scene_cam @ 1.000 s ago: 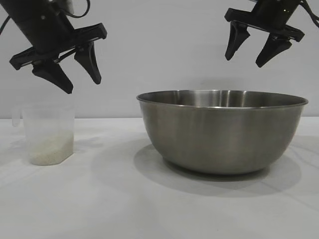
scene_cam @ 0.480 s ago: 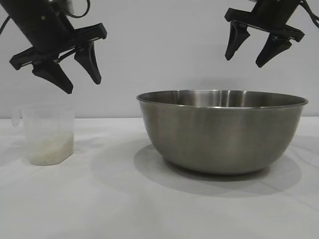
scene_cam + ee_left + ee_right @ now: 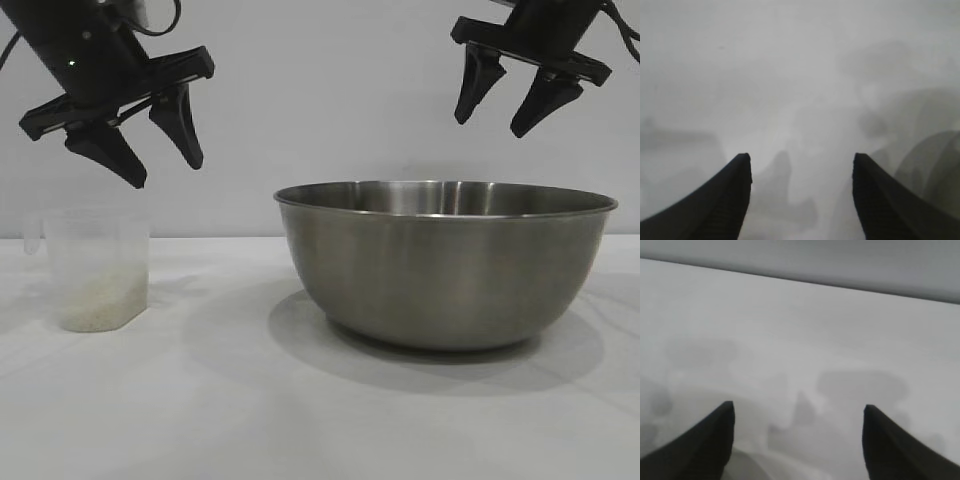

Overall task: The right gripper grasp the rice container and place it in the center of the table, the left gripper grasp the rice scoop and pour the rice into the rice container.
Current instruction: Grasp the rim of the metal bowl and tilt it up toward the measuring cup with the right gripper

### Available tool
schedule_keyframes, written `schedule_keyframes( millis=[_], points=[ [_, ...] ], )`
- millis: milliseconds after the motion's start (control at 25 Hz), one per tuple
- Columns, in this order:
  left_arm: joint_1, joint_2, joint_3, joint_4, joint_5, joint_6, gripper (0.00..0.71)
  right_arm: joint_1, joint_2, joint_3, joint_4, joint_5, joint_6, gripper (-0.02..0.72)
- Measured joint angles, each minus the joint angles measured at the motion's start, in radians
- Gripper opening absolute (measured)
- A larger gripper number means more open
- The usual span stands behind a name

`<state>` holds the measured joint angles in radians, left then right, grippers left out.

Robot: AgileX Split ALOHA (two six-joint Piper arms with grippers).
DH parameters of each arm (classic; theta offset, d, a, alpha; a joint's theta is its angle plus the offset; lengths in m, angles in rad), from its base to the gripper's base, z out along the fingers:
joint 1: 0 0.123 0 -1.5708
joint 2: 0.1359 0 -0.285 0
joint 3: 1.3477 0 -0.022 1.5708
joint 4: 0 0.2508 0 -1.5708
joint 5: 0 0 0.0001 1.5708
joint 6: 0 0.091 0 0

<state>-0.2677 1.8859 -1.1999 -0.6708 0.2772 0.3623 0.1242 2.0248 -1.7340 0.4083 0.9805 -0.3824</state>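
Plain white wall behind, white matte table [image 3: 200, 420] filling the foreground, nothing else on it but two items.

Landmark = rice container [image 3: 446, 265]: big brushed-steel bowl, upright on the table, right of centre in the exterior view, shadow pooled under and to its left. Inside bottom not visible from this level angle.

Rice scoop [image 3: 98, 268]: translucent plastic cup, upright on the table, well apart to the left of the container, about the same depth. Small handle on the side facing away from the container. Rice [image 3: 97, 305] sits as a low layer in the bottom of the scoop, off-white.

Left gripper [image 3: 165, 172]: in the air up-left of the container, right above the scoop, tips just clear of its rim, no contact. Fingers spread, nothing between them. Tilted, pointing down and toward the container side. Left wrist view shows both fingers [image 3: 720, 200] apart over bare table with a blurred grey shape at the edge, can't say what.

Right gripper [image 3: 492, 128]: above the container's right half, well clear of the rim. Fingers spread wide, empty. Right wrist view: fingers [image 3: 700, 445] apart, white table beyond them and wall at the far edge.
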Motion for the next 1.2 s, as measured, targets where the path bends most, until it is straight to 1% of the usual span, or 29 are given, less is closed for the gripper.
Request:
schedule_keyframes(
  millis=[240, 320, 400, 440, 480, 600, 720, 840, 1120, 1160, 1200],
  points=[
    [0.0, 0.0, 0.0, 0.0, -0.008, 0.0, 0.386, 0.0, -0.038, 0.0, -0.003, 0.203, 0.003, 0.503],
    [0.0, 0.0, 0.0, 0.0, -0.009, 0.0, 0.386, 0.0, -0.04, 0.0, -0.009, 0.238, 0.028, 0.503],
    [0.0, 0.0, 0.0, 0.0, -0.013, 0.0, 0.386, 0.0, -0.042, 0.0, -0.024, 0.245, 0.072, 0.503],
    [0.0, 0.0, 0.0, 0.0, -0.015, 0.0, 0.386, 0.0, -0.044, 0.0, -0.043, 0.247, 0.103, 0.503],
    [0.0, 0.0, 0.0, 0.0, -0.016, 0.0, 0.386, 0.0, -0.046, 0.0, -0.058, 0.249, 0.122, 0.503],
    [0.0, 0.0, 0.0, 0.0, -0.016, 0.002, 0.386, 0.0, -0.057, 0.0, -0.08, 0.252, 0.161, 0.503],
    [0.0, 0.0, 0.0, 0.0, -0.017, 0.002, 0.386, 0.0, -0.063, 0.0, -0.081, 0.252, 0.188, 0.503],
    [0.0, 0.0, 0.0, 0.0, -0.019, 0.002, 0.386, 0.011, -0.076, 0.019, -0.088, 0.25, 0.206, 0.503],
    [0.0, 0.0, 0.0, 0.0, -0.021, 0.002, 0.386, 0.069, -0.146, 0.199, -0.105, 0.252, 0.21, 0.503],
    [0.0, 0.0, 0.0, 0.0, -0.021, 0.002, 0.386, 0.071, -0.149, 0.223, -0.105, 0.252, 0.21, 0.459],
    [0.0, 0.0, 0.0, 0.0, -0.021, 0.002, 0.386, 0.071, -0.15, 0.241, -0.107, 0.252, 0.21, 0.445]
  ],
)
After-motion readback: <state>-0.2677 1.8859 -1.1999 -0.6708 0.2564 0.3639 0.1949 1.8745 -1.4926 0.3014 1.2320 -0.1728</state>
